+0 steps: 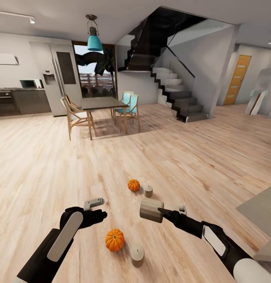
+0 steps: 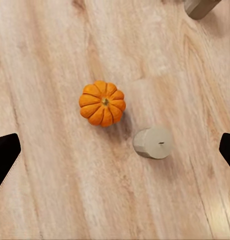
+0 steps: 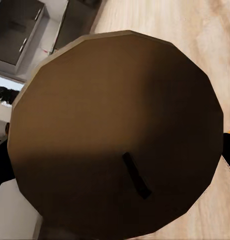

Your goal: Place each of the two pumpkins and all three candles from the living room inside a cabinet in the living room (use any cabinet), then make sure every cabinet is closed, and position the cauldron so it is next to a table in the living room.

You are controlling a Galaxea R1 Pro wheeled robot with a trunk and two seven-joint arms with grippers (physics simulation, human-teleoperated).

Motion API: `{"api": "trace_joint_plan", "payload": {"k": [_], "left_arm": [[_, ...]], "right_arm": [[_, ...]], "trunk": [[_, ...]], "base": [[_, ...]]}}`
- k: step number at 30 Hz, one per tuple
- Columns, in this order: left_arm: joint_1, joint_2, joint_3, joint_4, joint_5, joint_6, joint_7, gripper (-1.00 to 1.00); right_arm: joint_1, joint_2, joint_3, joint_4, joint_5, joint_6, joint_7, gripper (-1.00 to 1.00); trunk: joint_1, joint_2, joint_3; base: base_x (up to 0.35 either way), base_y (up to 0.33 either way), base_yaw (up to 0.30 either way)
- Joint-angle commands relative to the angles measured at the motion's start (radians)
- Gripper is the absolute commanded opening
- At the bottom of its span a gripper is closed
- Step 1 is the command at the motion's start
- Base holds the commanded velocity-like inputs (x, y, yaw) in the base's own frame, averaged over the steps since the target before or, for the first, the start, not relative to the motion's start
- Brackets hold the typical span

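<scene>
My right gripper (image 1: 167, 212) is shut on a beige candle (image 1: 152, 210), held on its side above the floor; its wick end (image 3: 120, 135) faces the right wrist camera. On the wooden floor near me lie one orange pumpkin (image 1: 115, 239) (image 2: 102, 103) and a second candle (image 1: 137, 254) (image 2: 153, 142) beside it. Farther off sit the other pumpkin (image 1: 133, 185) and the third candle (image 1: 148, 191), close together. My left gripper (image 1: 98, 209) hangs open above the near pumpkin and candle, fingertips (image 2: 5, 155) spread wide. The cabinet and cauldron are out of view.
A corner of a low grey-beige table (image 1: 261, 208) shows at the right edge. Farther back stand a dark dining table (image 1: 102, 103) with chairs, the kitchen at the left and a staircase (image 1: 174, 94). Open wooden floor (image 1: 41, 165) lies all around.
</scene>
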Motion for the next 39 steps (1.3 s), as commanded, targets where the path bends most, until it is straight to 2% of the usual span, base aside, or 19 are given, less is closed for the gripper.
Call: {"api": "trace_joint_plan", "payload": {"k": [1,7,16,22,24,29,34,37,39], "left_arm": [[-0.001,0.001,-0.002,-0.001,0.010,0.000,0.010,1.00],[-0.001,0.001,-0.002,-0.002,0.009,0.000,0.010,1.00],[-0.001,0.001,-0.002,-0.002,0.008,0.000,0.009,1.00],[-0.001,0.001,-0.002,-0.001,0.009,0.000,0.010,1.00],[-0.001,-0.001,-0.002,-0.001,0.010,0.000,0.010,1.00],[-0.001,-0.003,-0.004,-0.001,0.010,0.000,0.012,1.00],[-0.001,-0.003,-0.005,-0.001,0.011,0.001,0.013,1.00],[-0.001,-0.004,-0.005,0.001,0.015,0.001,0.013,1.00],[-0.002,-0.006,-0.006,0.034,0.015,0.001,0.013,1.00]], "right_arm": [[-0.001,-0.001,0.004,0.003,-0.016,0.012,0.004,-1.00],[-0.001,-0.001,0.004,0.005,-0.016,0.011,0.005,-1.00],[-0.001,-0.001,0.004,0.007,-0.016,0.011,0.004,-1.00],[-0.001,-0.005,0.004,0.011,-0.017,0.011,0.005,-1.00],[-0.001,-0.010,-0.008,0.020,-0.022,0.010,0.007,-1.00],[-0.001,-0.013,-0.065,0.038,-0.030,0.009,0.010,-1.00],[-0.001,-0.013,-0.076,0.041,-0.030,0.009,0.011,-1.00],[-0.001,-0.013,-0.077,0.042,-0.030,0.009,0.011,-1.00],[-0.001,-0.013,-0.078,0.042,-0.030,0.009,0.018,-1.00]], "trunk": [[0.000,0.000,0.000],[0.000,0.000,0.003],[0.000,0.000,0.003],[0.000,0.000,0.003],[0.000,0.000,0.003],[0.000,0.000,0.003],[0.000,0.000,0.003],[0.012,-0.021,-0.006],[0.019,-0.035,-0.013]], "base": [[0.224,0.218,-0.265],[0.287,0.136,-0.215],[0.273,0.023,-0.014],[0.059,0.000,0.000],[0.009,0.000,0.000],[0.002,0.000,0.000],[0.000,0.000,0.000],[0.000,0.000,0.000],[0.000,0.000,0.000]]}}
